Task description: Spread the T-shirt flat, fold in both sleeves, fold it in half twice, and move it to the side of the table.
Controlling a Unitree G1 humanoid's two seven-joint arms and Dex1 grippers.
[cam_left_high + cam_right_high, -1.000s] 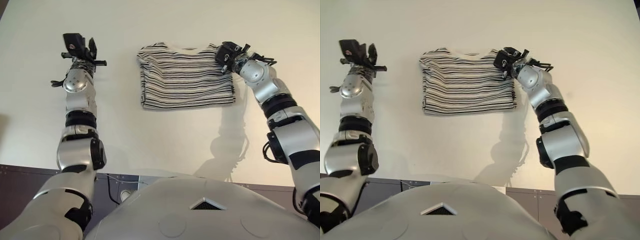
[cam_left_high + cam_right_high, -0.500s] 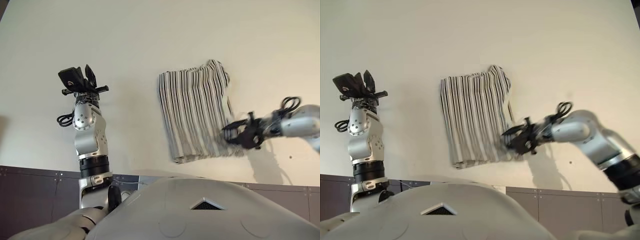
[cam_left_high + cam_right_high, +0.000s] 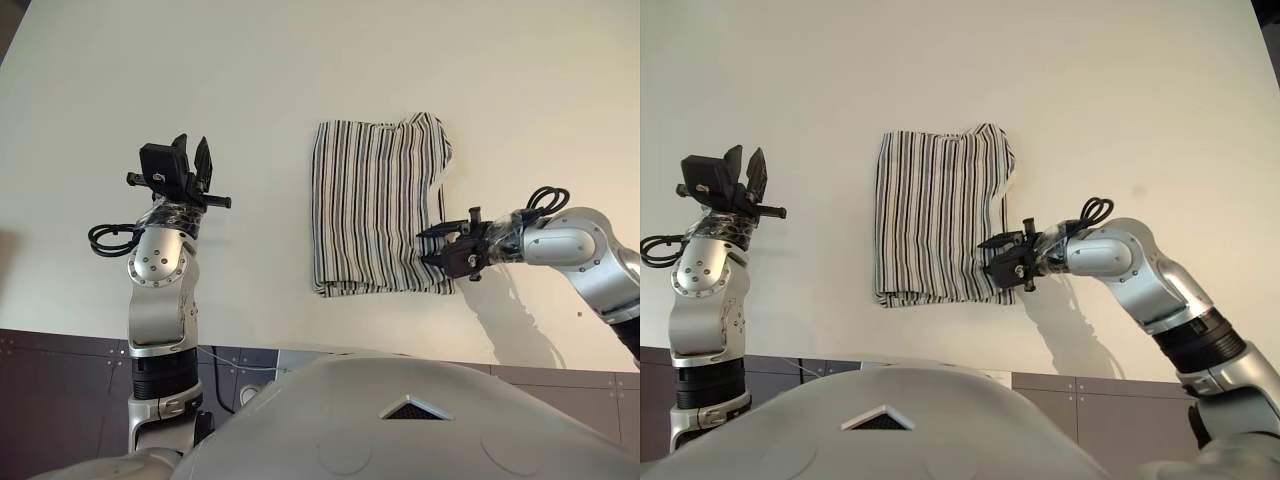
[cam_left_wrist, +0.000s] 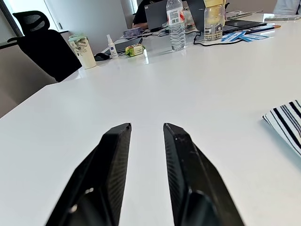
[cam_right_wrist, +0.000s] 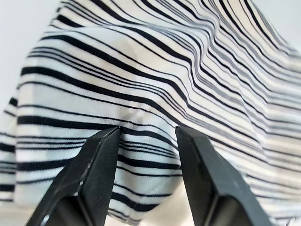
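Two parted right fingers (image 5: 101, 155) straddle the T-shirt (image 3: 375, 205) corner; pinch firmly before dragging it sideways. Left fingers (image 4: 115, 146) open.

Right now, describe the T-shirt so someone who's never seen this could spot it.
On the white table, look near the middle. The T-shirt is a folded rectangle with the right gripper by its near right corner; its thin black-and-white stripes mark it out.
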